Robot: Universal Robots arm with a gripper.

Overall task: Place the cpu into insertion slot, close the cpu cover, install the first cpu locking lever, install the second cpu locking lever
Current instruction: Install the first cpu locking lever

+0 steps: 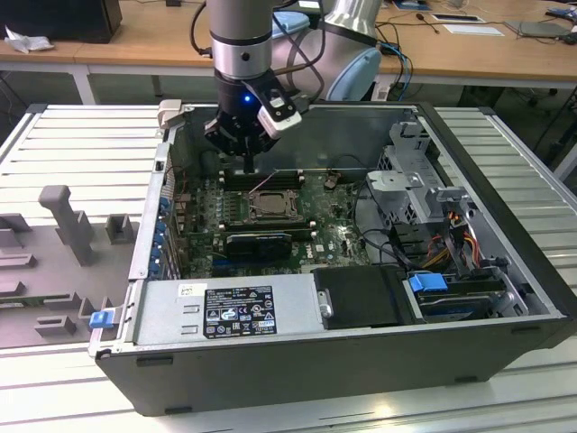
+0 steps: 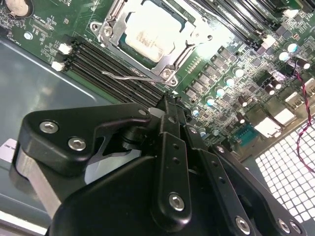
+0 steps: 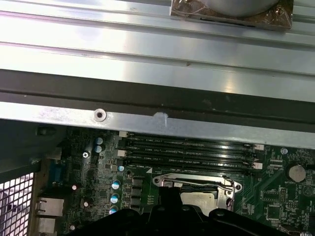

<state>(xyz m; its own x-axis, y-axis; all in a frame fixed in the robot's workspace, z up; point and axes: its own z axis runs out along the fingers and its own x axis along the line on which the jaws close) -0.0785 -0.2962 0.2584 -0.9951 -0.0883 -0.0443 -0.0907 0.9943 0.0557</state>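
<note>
Nearest in the exterior view, the open computer case [image 1: 297, 370] is laid on its side on a ribbed metal table [image 1: 81, 135]. Along its near wall a grey power supply [image 1: 225, 311] is held, with a black shroud [image 1: 361, 298] beside it and a blue-tabbed drive bay [image 1: 433, 289] with loose cables toward the exterior view's right. Deeper in, the green motherboard [image 1: 334, 230] is seated on the case floor.

On it, the cpu [image 2: 152, 32] is seen lying in the insertion slot [image 2: 109, 30] – pale face up – and the cpu cover [image 2: 189, 46] is folded down flat around it. A thin wire locking lever [image 2: 130, 76] is left raised, free of its catch, beside the long black memory slots [image 2: 108, 66].

The gripper [image 2: 169, 101] is held just above the board at the lever side of the socket; its fingers are pressed together and nothing is pinched between them.

Beyond the case, a wooden desk [image 1: 144, 36] is visible.
</note>
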